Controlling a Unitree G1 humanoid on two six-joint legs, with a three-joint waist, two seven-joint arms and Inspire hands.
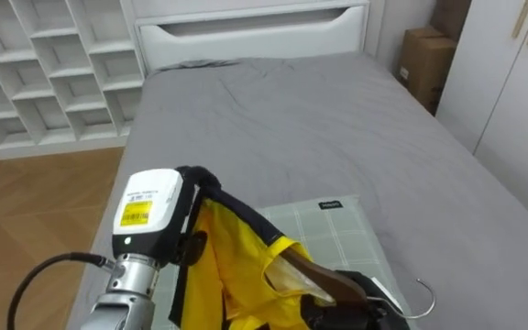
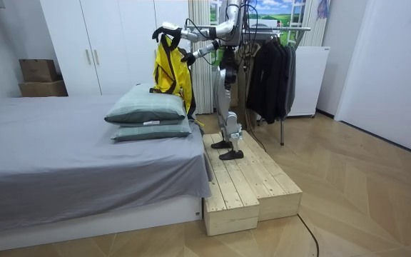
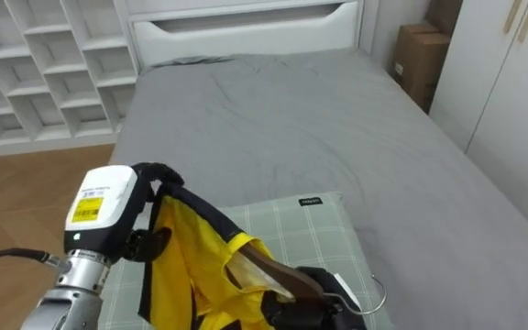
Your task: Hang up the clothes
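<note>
Two hands are shown raised above a checked pillow (image 1: 342, 240) on the grey bed (image 1: 319, 119). At 7 o'clock, the left hand (image 1: 159, 211) is curled round the dark edge of the yellow garment (image 1: 223, 270). At 5 o'clock, the right hand (image 1: 342, 310) is closed on a wooden hanger (image 1: 324, 278) partly inside the garment.

Yellow garment (image 1: 220, 261) with dark trim, pale-green checked pillow (image 1: 339, 236), grey bedsheet (image 1: 319, 119).

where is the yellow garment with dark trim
Lower centre of the eye views: the yellow garment hangs from the right hand on a brown wooden hanger, above the green checked pillow.
</note>
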